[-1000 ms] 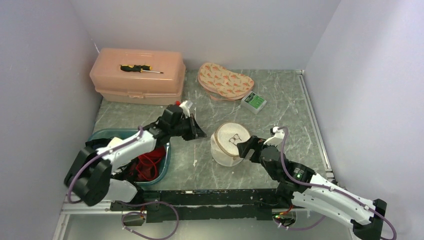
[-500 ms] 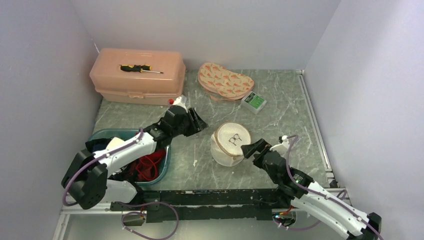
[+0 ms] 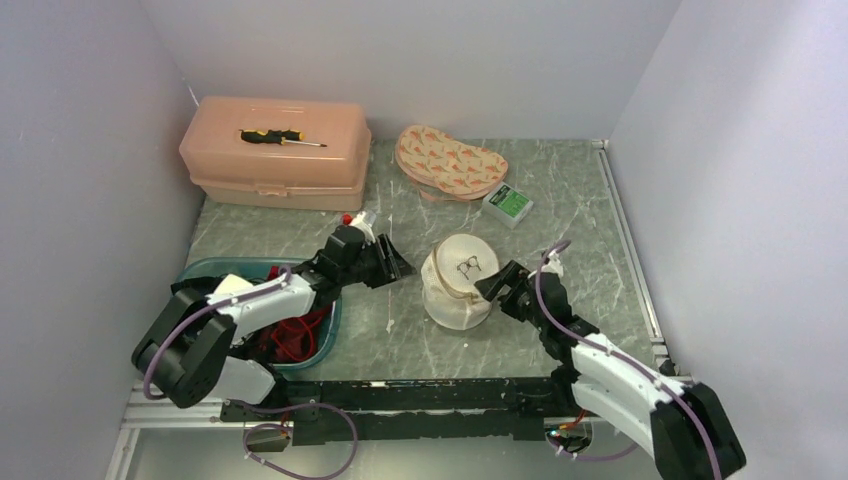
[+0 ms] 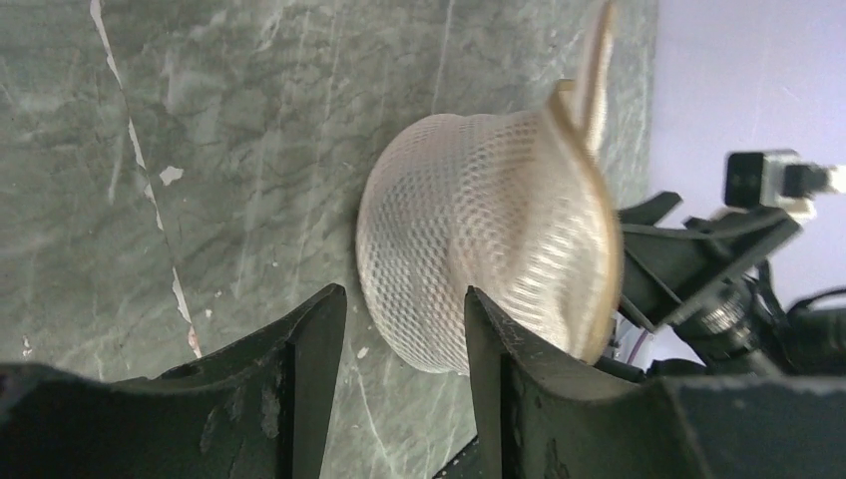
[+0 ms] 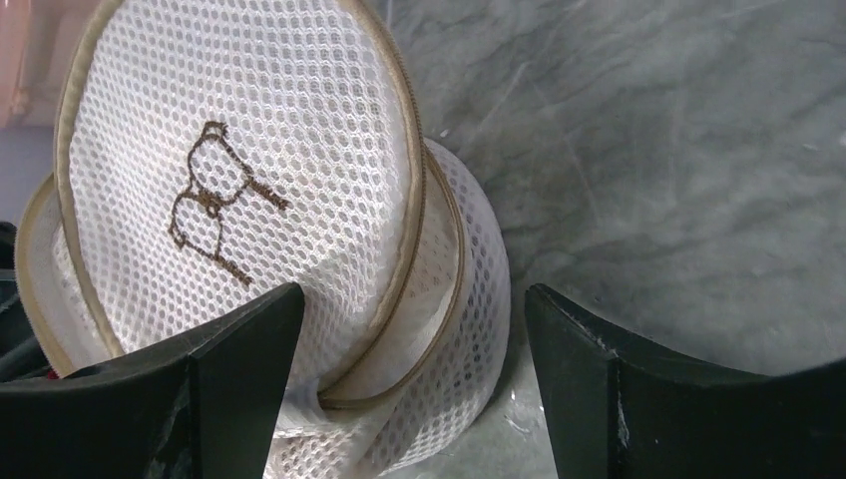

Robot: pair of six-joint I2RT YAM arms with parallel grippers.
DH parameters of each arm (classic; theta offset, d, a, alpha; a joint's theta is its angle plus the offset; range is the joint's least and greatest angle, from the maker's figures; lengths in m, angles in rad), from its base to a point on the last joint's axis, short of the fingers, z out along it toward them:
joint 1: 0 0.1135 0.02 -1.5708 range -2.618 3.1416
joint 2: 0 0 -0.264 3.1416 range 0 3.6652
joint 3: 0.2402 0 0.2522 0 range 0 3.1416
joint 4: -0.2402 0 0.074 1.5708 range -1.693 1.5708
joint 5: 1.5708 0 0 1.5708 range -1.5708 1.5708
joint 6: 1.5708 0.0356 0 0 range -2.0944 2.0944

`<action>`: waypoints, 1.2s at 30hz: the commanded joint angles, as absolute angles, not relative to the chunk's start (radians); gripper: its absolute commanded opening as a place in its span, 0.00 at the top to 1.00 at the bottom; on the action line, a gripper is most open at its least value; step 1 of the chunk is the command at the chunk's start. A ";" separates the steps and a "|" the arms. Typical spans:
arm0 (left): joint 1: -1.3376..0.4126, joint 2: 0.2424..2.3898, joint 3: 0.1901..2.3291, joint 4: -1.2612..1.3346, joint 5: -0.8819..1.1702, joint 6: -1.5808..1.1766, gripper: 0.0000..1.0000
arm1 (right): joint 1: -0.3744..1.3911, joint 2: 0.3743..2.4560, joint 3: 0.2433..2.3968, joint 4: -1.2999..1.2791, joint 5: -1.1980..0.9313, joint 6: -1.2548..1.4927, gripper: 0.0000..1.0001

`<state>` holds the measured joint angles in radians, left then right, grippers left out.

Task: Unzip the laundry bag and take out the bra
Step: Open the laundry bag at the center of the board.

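Top external view: the laundry bag (image 3: 458, 285) stands near the centre of the table (image 3: 570, 200). Its round lid (image 5: 239, 170) is lifted off the body along one side, so the zip reads as undone. A red heap lies in the teal basin (image 3: 334, 318), at 8 o'clock from the bag and well apart from it.

Assessment: removal does not appear complete, and the step in hand is judged to be opening the bag. To do this well, the lid should be drawn back by its rim. Fingers should be kept off the mesh so that nothing snags and tips the bag. Whether a strap lies near the zip cannot be told, and this merits a check.

Left gripper (image 3: 398, 262): at 9 o'clock from the bag, near but apart. Jaws are about half open, with nothing between them.

Right gripper (image 3: 495, 283): at 3 o'clock from the bag, just beside it. Jaws are wide and hold nothing. Its wrist view shows the fingers either side of the lid's lower edge. Contact with the mesh cannot be confirmed.
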<state>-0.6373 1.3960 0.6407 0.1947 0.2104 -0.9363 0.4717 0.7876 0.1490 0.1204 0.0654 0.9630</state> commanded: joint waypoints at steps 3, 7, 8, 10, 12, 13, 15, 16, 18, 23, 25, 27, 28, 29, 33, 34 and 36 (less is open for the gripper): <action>-0.635 1.266 0.643 0.195 0.177 -0.891 0.46 | 0.431 0.941 0.252 0.385 -0.143 0.796 0.16; -0.612 1.244 0.744 0.055 0.144 -0.822 0.33 | 0.431 0.887 0.273 0.314 -0.127 0.739 0.16; -0.606 1.255 0.787 0.012 0.139 -0.789 0.27 | 0.431 0.870 0.273 0.294 -0.130 0.725 0.16; -0.591 1.309 0.889 -0.091 0.150 -0.712 0.21 | 0.432 0.838 0.264 0.272 -0.150 0.698 0.18; -0.566 1.393 1.001 -0.175 0.207 -0.650 0.20 | 0.431 0.821 0.255 0.263 -0.172 0.677 0.22; -0.556 1.436 1.061 -0.212 0.246 -0.630 0.21 | 0.432 0.815 0.246 0.261 -0.181 0.670 0.23; -0.537 1.512 1.118 -0.246 0.307 -0.609 0.22 | 0.431 0.801 0.240 0.248 -0.193 0.661 0.24; -0.527 1.542 1.133 -0.244 0.348 -0.608 0.23 | 0.432 0.792 0.240 0.234 -0.192 0.657 0.24; -0.514 1.590 1.149 -0.220 0.420 -0.612 0.24 | 0.431 0.761 0.239 0.202 -0.185 0.650 0.21; -0.506 1.713 1.267 -0.328 0.549 -0.551 0.25 | 0.431 0.672 0.248 0.112 -0.179 0.635 0.19; -0.503 1.733 1.270 -0.353 0.556 -0.547 0.26 | 0.432 0.641 0.246 0.075 -0.173 0.638 0.20; -0.500 1.735 1.237 -0.325 0.585 -0.557 0.26 | 0.431 0.614 0.231 0.050 -0.164 0.645 0.23; -0.500 1.737 1.222 -0.307 0.601 -0.565 0.27 | 0.431 0.601 0.218 0.045 -0.163 0.649 0.26; -0.500 1.739 1.204 -0.281 0.622 -0.574 0.28 | 0.431 0.586 0.204 0.046 -0.165 0.654 0.28; -0.502 1.758 1.163 -0.224 0.685 -0.604 0.33 | 0.431 0.552 0.173 0.045 -0.167 0.671 0.31; -0.502 1.759 1.161 -0.226 0.685 -0.601 0.35 | 0.432 0.547 0.173 0.040 -0.167 0.671 0.31; -0.502 1.759 1.155 -0.230 0.687 -0.594 0.40 | 0.431 0.538 0.174 0.032 -0.166 0.670 0.33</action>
